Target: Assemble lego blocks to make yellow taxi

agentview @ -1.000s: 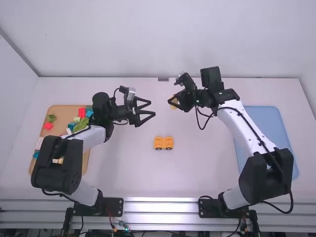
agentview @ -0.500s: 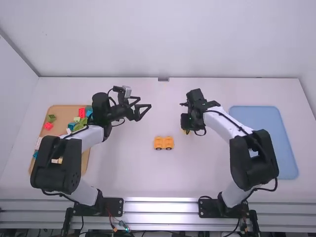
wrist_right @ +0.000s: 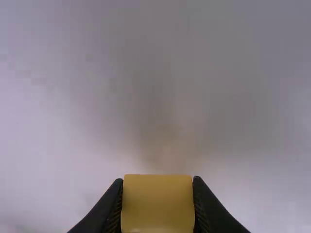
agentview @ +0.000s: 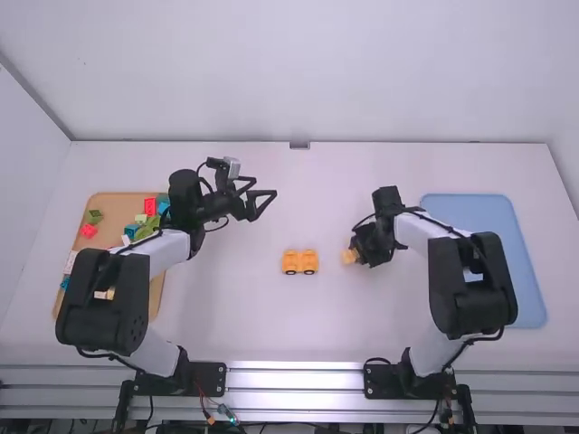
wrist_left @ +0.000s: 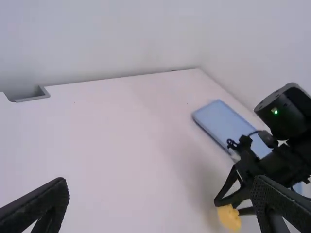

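Two trays flank the white table [agentview: 217, 316]: at left, a wooden tray [agentview: 113, 201] of loose blocks in red, green, teal and white; at right, a blue tray [agentview: 479, 217]. The left arm [agentview: 172, 250] crosses over the wooden tray, hiding part of its load, while the right arm [agentview: 421, 232] overlaps the near left part of the blue one. Near the middle, a pair of orange-yellow blocks on black wheels [agentview: 290, 260] sits between the two arms.

The left arm bends over toward the right, its gripper [agentview: 266, 187] above the table, farther off and to the left of the wheeled pair, fingers spread wide with nothing between them. The right arm is low and folded, its wrist turned so that the right gripper [agentview: 356, 256] points left, toward the pair.

Gripped between the right gripper's fingertips is a yellow block [agentview: 347, 258], a finger pressed to each side. The block juts out at the left end of that gripper, to the right of the wheeled pair and apart from it, bare table between them.
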Motion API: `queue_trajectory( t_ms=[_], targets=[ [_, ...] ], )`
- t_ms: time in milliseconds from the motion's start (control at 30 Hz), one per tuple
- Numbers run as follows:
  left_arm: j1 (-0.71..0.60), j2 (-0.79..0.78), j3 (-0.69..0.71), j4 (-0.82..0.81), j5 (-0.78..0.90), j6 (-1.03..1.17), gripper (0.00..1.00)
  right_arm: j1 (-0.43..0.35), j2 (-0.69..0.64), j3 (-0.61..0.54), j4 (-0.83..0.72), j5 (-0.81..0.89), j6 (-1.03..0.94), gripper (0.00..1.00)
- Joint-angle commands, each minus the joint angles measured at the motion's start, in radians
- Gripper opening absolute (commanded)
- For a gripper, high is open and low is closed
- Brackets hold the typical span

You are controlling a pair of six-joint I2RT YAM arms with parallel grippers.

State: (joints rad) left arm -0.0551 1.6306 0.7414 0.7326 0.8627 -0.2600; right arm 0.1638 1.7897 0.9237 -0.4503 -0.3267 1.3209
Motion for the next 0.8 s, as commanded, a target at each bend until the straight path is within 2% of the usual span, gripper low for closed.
queue_trajectory(
  t_ms=[0,167,367,600,767],
  targets=[
    [0.001,0.004,0.017,0.004,0.008,0.018,0.99,0.013,-0.004,-0.014,0.001,0.008,0.272,0.00],
    [0.001,0.004,0.017,-0.003,0.008,0.018,0.99,0.069,-0.004,-0.001,-0.037,0.145,0.442,0.00],
    [0.001,0.004,0.017,-0.013,0.008,0.014,0.99,0.140,-0.003,0.069,-0.129,0.265,0.543,0.00],
    [0.001,0.004,0.017,-0.022,0.008,0.014,0.99,0.156,0.004,0.086,-0.117,0.281,0.564,0.00],
    [0.001,0.004,0.017,-0.021,0.008,0.014,0.99,0.150,0.061,0.086,-0.084,0.236,0.548,0.00]
  ],
)
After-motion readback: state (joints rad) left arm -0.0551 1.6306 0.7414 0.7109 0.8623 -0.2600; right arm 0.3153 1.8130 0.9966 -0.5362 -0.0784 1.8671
